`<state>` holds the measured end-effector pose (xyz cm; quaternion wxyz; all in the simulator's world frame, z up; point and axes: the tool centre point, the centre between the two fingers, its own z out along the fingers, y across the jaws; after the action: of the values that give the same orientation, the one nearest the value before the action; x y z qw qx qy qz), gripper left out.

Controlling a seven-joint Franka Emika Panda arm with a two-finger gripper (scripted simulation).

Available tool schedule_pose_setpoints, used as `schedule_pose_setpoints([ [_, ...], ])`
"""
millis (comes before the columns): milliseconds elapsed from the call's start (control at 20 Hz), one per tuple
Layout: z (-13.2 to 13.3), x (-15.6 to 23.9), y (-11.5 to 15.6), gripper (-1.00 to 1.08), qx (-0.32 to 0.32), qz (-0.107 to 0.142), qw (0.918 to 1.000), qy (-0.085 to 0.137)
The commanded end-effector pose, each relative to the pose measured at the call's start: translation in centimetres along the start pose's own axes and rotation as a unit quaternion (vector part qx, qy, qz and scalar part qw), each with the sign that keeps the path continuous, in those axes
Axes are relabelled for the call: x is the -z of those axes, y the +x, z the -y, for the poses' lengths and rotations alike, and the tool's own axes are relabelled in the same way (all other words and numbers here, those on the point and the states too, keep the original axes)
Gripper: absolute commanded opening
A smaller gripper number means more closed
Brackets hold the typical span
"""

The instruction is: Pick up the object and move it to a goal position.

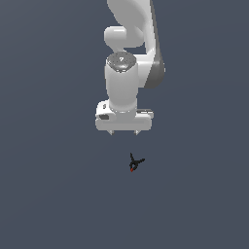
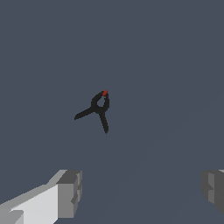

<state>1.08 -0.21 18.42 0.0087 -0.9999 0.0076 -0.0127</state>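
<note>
The object, black with a red tip, lies just below the exterior frame's centre, apart from the white gripper above it, whose jaws stand wide apart, empty.

arm cut off above, hand fingers cropped

Plain dark blue-grey floor, flat even light.
</note>
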Motion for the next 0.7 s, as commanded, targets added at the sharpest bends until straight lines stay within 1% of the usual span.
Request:
schedule_pose_setpoints([
  [0,0.0,0.0,0.0,1.00,0.000,0.000,1.0000,0.000],
  [150,0.2,-0.1,0.0,1.00,0.004,0.000,1.0000,-0.002],
  [450,1.3,-0.4,0.0,1.00,0.026,0.000,0.9996,-0.013],
  [650,1.3,-0.4,0.0,1.00,0.028,0.000,0.9995,-0.014],
])
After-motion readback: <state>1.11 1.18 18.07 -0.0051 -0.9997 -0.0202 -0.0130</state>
